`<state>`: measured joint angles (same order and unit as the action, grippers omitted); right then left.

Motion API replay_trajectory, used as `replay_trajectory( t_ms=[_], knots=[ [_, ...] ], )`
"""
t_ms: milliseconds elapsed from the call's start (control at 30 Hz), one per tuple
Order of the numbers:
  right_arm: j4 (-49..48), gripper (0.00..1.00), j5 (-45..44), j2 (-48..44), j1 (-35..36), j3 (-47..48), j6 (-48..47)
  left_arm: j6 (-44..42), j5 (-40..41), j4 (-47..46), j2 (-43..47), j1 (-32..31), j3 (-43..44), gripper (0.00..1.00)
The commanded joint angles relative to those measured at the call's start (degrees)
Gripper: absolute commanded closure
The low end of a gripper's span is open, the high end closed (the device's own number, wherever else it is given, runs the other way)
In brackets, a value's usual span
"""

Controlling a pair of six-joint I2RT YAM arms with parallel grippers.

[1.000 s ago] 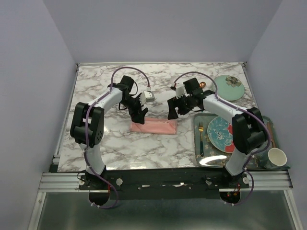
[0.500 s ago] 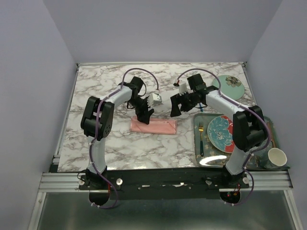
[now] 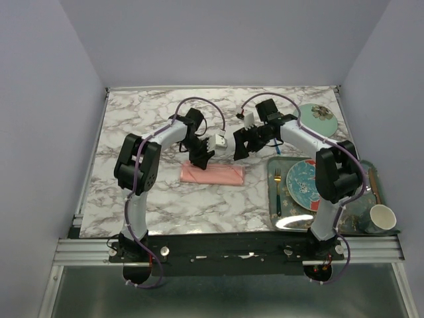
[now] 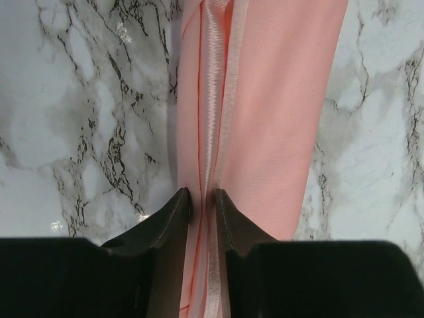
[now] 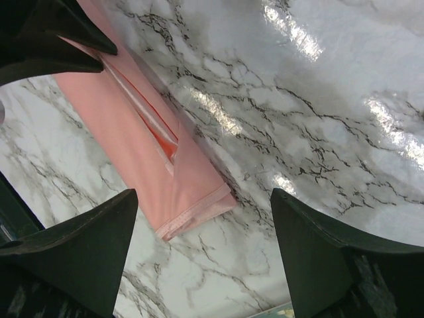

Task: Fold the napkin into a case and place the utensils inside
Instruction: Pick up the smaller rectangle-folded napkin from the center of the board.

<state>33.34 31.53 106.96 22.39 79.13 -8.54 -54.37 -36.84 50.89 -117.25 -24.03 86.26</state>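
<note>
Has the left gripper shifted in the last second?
Yes. The left gripper moved slightly rightward along the case, away from its left end, and its fingers closed on a fold.

Bright even light, white glare on the glossy marble tabletop [image 5: 285, 26]

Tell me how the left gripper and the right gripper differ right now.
The left gripper has its jaws nearly together, pinching a fold of the napkin; the right gripper stands wide open, holding nothing. The left sits on the napkin's long seam; the right hangs above its end. Both have dark fingers aimed down at the napkin.
</note>
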Motion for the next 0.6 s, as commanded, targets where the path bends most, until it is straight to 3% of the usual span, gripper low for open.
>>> replay_trajectory(
  t_ms=[0, 167, 300, 400, 433, 567],
  knots=[
    [2.08, 0.13, 2.66, 2.72, -0.33, 3.13, -2.18, -3.37, 2.12, 0.35, -0.61, -1.02, 0.4, 0.75],
    [3.48, 0.19, 5.03, 4.75, -0.33, 4.97, -3.68, -5.57, 1.95, 0.17, -0.17, -1.54, 0.31, 0.85],
    [4.36, 0.23, 7.31, 6.68, -0.24, 6.56, -4.73, -7.33, 1.95, -0.01, 0.71, -2.68, -0.3, 0.87],
    [4.89, 0.27, 9.25, 7.83, -0.07, 7.7, -5.35, -7.42, 1.07, -2.27, 2.2, -2.78, -1.26, 0.65],
    [4.98, 0.29, 9.6, 8.18, -0.16, 7.88, -5.44, -7.07, 1.16, -3.51, 3.77, -2.6, -2.66, 0.53],
    [6.29, 0.35, 11.97, 10.19, 0.89, 9.72, -6.23, -3.03, 1.07, -9.22, 8.87, -1.02, -5.4, 0.39]
  ],
)
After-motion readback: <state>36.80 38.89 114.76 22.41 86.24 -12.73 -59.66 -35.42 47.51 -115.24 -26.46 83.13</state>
